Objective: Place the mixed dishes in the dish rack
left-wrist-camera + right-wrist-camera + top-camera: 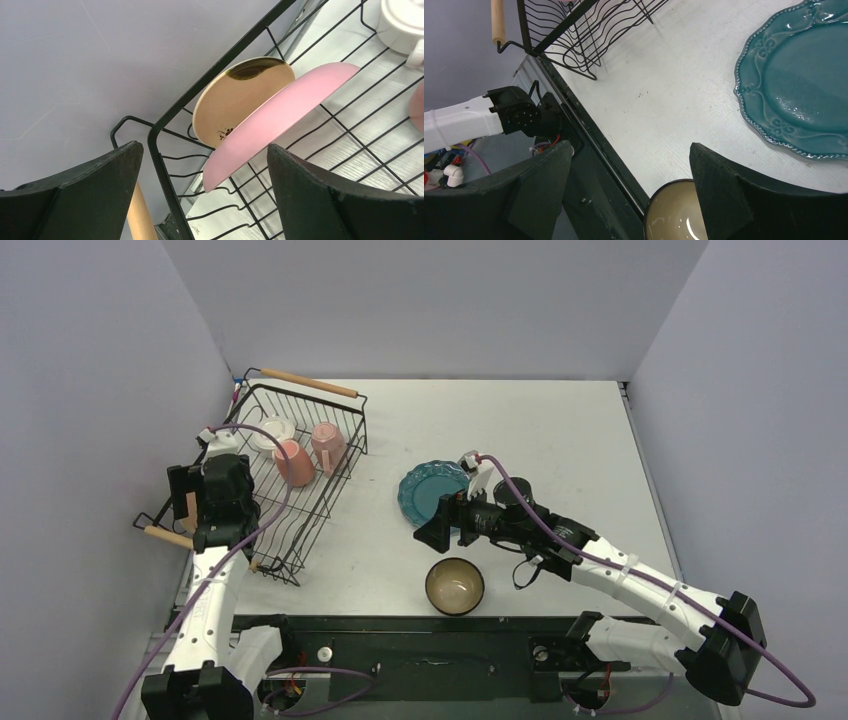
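The black wire dish rack (pixel 312 502) stands at the table's left. Inside it stand a white mug (pixel 272 432) and two pink mugs (pixel 293 462) (pixel 328 445). My left gripper (pixel 222 520) hangs open over the rack's near end. In its wrist view the gripper (pixel 205 150) holds nothing, and a pink plate (pixel 280 117) and a cream plate (pixel 240 97) lean on edge in the rack (pixel 165 165). The teal scalloped plate (pixel 432 492) lies flat mid-table. The dark bowl (pixel 455 586) sits near the front edge. My right gripper (pixel 437 530) hovers open between plate and bowl, empty (pixel 630 146).
The rack's wooden handles (pixel 308 382) (pixel 168 536) stick out at its far and near ends. Grey walls close in the left, back and right. The right wrist view shows the teal plate (pixel 804 85), the bowl's rim (pixel 674 215) and the table's black front rail (pixel 594 165).
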{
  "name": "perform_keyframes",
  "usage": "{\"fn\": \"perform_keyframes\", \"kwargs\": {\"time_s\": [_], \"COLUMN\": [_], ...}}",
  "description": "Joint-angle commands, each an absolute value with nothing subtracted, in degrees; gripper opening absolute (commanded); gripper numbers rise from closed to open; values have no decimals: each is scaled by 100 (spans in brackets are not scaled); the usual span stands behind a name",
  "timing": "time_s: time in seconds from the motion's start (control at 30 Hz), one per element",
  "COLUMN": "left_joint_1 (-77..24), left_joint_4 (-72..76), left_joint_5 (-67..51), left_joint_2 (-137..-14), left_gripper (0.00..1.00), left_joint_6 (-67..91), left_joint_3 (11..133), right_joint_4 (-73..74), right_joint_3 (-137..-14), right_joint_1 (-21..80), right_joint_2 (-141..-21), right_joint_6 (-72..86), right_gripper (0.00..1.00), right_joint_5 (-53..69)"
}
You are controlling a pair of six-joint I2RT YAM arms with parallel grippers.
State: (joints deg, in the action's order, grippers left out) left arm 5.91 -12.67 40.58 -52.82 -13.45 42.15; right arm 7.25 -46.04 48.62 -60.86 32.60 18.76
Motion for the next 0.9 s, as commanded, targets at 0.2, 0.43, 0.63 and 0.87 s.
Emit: {"fn": "perform_keyframes", "kwargs": {"time_s": [0.2,0.43,0.63,0.87], "left_joint_1": [514,511,519,710], "left_joint_4": [-1423,-1357,-1157,-804], "left_joint_5": [3908,4035,4123,4060], "left_joint_2": [-5180,-5131,-5209,-5418], "left_gripper": [93,86,75,42], "left_joint_6": [-1011,-1160,-1404,-1772], "left_joint_3": [4143,3958,3737,3763], "right_joint_4": [353,347,334,334], "right_joint_3": [-4793,-4769,-4756,-4738], "right_joint_1": [4763,4764,4764,4764], "right_joint_2": [-6106,-6097,-6078,-6054], "right_joint_6": [3350,3349,3344,3331], "right_gripper": [83,83,83,83], "right_joint_5": [1979,1987,1981,1984]}}
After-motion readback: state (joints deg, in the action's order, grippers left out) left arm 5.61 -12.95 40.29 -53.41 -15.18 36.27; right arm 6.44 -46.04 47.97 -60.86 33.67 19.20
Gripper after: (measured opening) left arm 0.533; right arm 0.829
